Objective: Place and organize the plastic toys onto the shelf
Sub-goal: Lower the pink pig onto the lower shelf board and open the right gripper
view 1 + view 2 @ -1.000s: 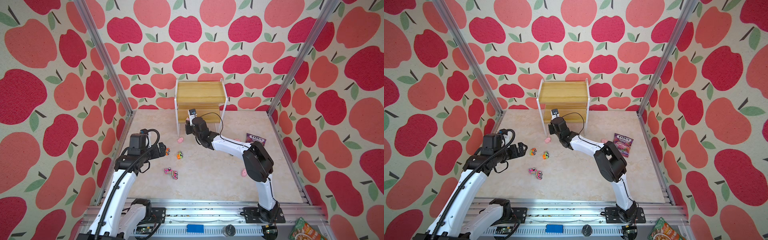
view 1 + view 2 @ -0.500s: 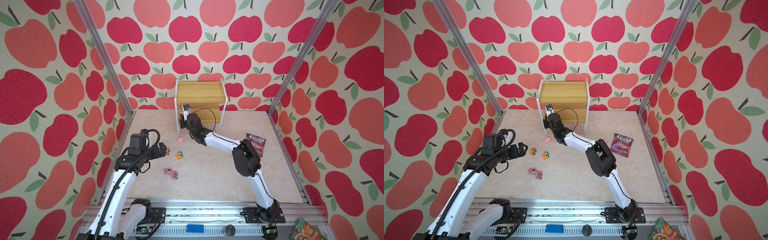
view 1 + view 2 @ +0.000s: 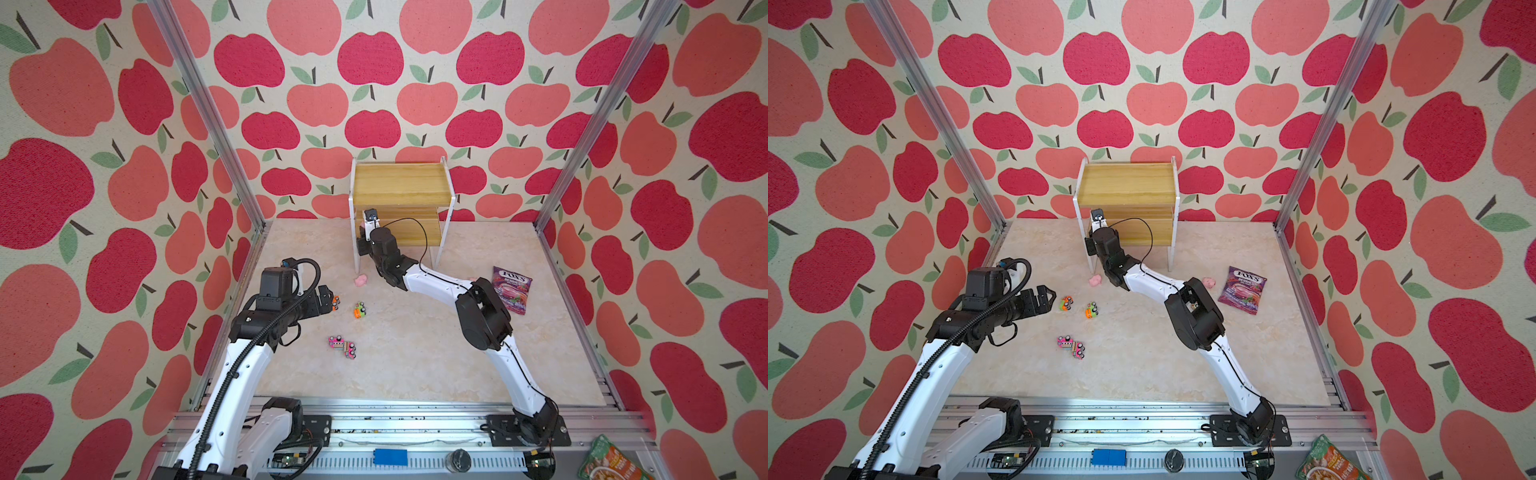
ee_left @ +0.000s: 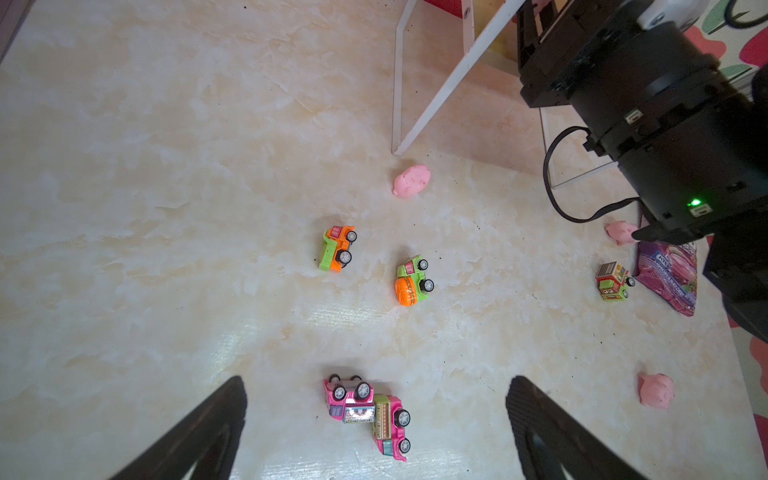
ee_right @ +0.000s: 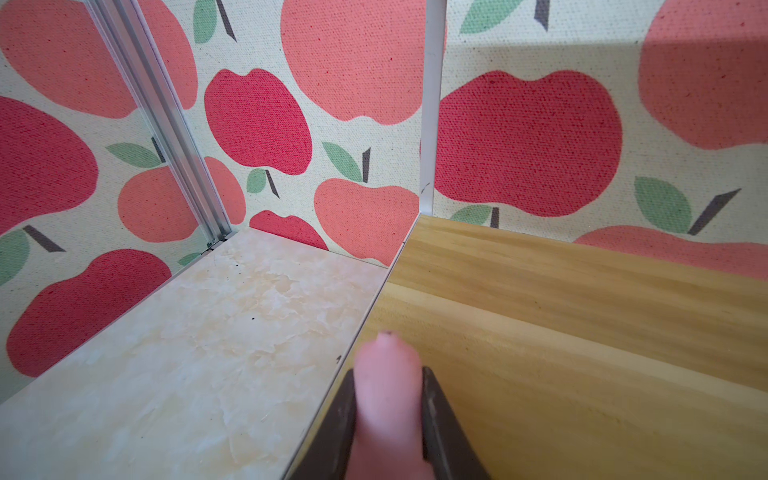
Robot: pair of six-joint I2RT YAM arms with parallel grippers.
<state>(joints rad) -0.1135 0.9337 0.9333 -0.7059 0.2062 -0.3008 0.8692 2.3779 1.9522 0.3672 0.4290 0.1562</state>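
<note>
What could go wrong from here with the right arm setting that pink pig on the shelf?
1. The right gripper holds the pink pig just inside the side edge of the shelf board. Released here, it might tip off onto the table.
2. That wrist is close beside the white front leg. Pulling back carelessly could knock it.

Robot lab test cell, walled in apple print.
Aluminium posts (image 3: 210, 120) hold apple-print fabric walls (image 3: 374, 62) around a marble-look desk (image 3: 415, 353); a left arm (image 3: 245, 370) and a right arm (image 3: 515, 370) are bolted to a slotted metal rail (image 3: 415, 424) at the desk's near edge.
</note>
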